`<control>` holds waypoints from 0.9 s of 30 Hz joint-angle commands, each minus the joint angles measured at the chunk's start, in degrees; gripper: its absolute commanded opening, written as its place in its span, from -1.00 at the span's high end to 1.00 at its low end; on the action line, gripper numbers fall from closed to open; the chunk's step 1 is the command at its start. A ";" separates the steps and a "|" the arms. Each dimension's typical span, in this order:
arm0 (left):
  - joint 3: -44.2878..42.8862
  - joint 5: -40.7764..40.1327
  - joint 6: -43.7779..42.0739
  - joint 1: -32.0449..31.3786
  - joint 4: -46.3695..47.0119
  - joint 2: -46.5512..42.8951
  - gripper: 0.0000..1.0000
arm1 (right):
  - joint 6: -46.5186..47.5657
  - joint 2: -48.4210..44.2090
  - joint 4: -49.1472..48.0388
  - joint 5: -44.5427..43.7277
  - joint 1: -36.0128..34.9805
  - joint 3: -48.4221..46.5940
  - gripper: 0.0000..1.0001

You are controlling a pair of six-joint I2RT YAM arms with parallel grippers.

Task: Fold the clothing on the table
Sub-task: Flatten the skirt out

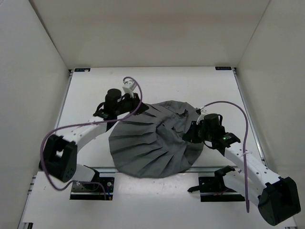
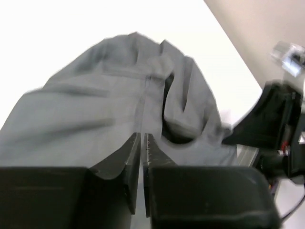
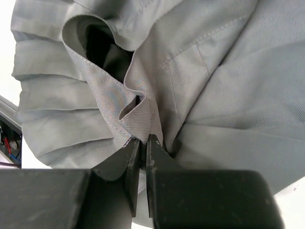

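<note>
The white table (image 1: 190, 86) carries the dark grey pleated skirt (image 1: 147, 143), fanned out near its front edge between the two arms. At the skirt's far left edge, the left gripper (image 2: 142, 138) has its jaws drawn nearly together, though I cannot tell whether cloth is caught. The right gripper (image 3: 142, 139) is clenched on a raised fold of the skirt on its right side.

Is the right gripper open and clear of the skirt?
No, the right gripper is pinched shut on a raised fold of the skirt.
</note>
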State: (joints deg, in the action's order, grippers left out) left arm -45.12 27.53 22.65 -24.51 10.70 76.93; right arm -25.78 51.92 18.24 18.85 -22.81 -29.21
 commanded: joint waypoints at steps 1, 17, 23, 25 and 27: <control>-8.83 2.44 -1.12 -3.25 2.66 8.75 0.63 | -0.67 -0.33 2.06 -0.66 0.04 0.03 1.00; -33.02 9.12 -25.56 -11.87 -2.89 39.35 -0.64 | 0.65 -0.15 2.42 4.35 7.34 1.70 1.00; -29.41 4.82 -26.25 -15.55 7.58 39.70 -0.71 | 0.73 1.08 1.80 5.14 6.46 1.70 1.00; -28.80 1.40 -27.92 -16.88 9.24 39.79 -0.70 | 0.55 1.60 1.27 5.14 5.85 1.70 0.99; -28.00 -1.49 -29.76 -18.37 11.26 39.79 -0.71 | 0.38 1.52 0.84 5.84 5.93 1.79 1.00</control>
State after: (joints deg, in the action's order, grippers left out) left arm -74.24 30.22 -2.87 -40.45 16.03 118.63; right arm -25.58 53.41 20.93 23.38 -16.40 -27.35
